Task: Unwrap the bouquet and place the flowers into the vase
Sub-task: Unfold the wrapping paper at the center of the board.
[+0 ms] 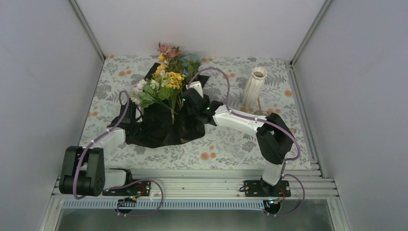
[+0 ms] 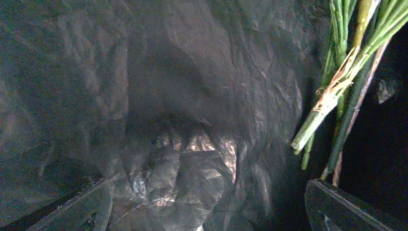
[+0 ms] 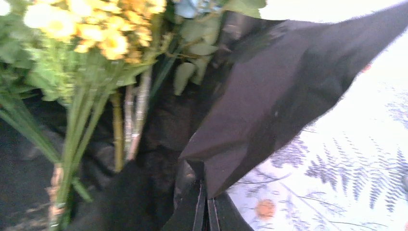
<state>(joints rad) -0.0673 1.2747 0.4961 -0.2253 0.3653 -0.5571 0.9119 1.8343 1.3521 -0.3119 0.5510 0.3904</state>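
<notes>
The bouquet lies left of centre on the tablecloth. Its flowers (image 1: pixel 166 77) fan towards the back, in yellow, white, pink and blue, and its green stems rest on the opened black sheet (image 1: pixel 159 127). My right gripper (image 3: pixel 207 206) is shut on a raised flap of the black sheet (image 3: pixel 269 101), just right of the stems (image 3: pixel 122 125). My left gripper (image 2: pixel 207 214) is open and low over the crinkled sheet (image 2: pixel 192 159), with the stem ends (image 2: pixel 337 91) beside its right finger (image 2: pixel 346 207). The white ribbed vase (image 1: pixel 253 86) stands upright at the back right.
A floral-print tablecloth (image 1: pixel 231 144) covers the table. Grey walls close in the left, right and back sides. An aluminium rail (image 1: pixel 202 180) carrying both arm bases runs along the near edge. A thin stick (image 1: pixel 260 107) leans by the vase's foot.
</notes>
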